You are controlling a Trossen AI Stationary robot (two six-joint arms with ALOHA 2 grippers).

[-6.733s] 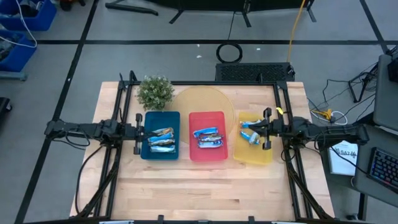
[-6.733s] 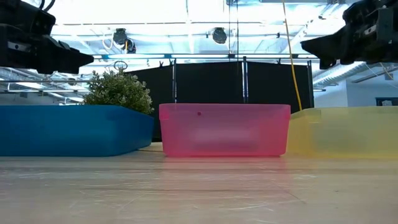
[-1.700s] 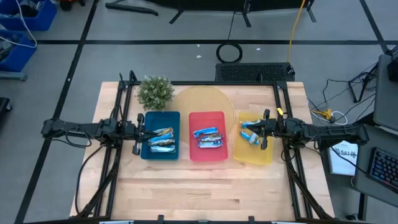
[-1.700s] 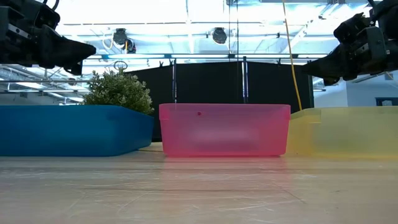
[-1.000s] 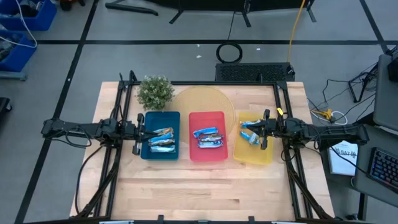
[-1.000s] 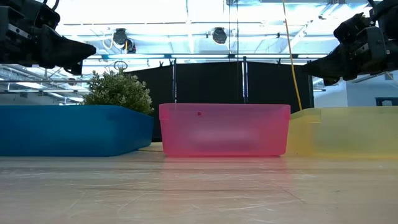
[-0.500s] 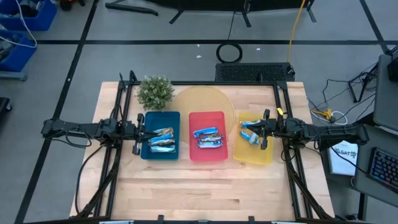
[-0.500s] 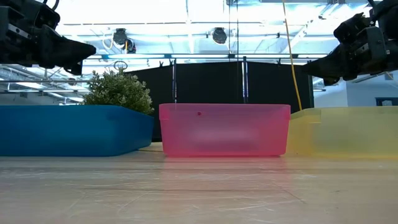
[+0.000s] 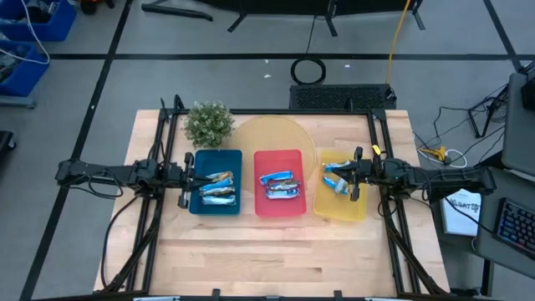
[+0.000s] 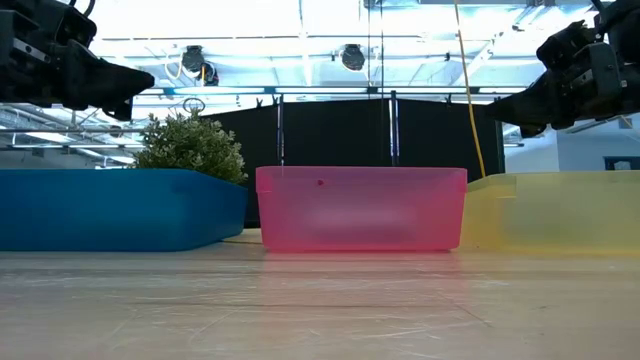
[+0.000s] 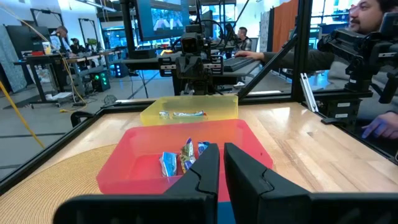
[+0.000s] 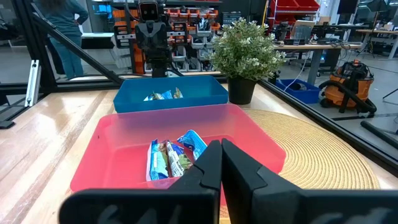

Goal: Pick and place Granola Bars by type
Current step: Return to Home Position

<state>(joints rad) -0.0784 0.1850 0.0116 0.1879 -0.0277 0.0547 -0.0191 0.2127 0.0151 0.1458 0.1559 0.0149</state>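
Note:
Granola bars in shiny wrappers lie in three trays standing in a row. A few are in the blue tray (image 9: 201,199), a few in the red tray (image 9: 278,205) and two in the yellow tray (image 9: 341,209). The bars in the red tray (image 12: 169,157) show blue-and-white and brown wrappers. My left gripper (image 9: 193,179) hangs shut above the blue tray's left edge and points toward the red tray (image 11: 143,155). My right gripper (image 9: 346,175) hangs shut above the yellow tray and also points toward the red tray. Both are raised clear of the trays in the low view.
A potted plant (image 9: 208,123) stands behind the blue tray. A round woven mat (image 9: 272,134) lies under the far end of the red tray. Dark frame rails run along the table's left and right sides. Bare wood (image 9: 276,251) lies on the near side. People sit beyond the table.

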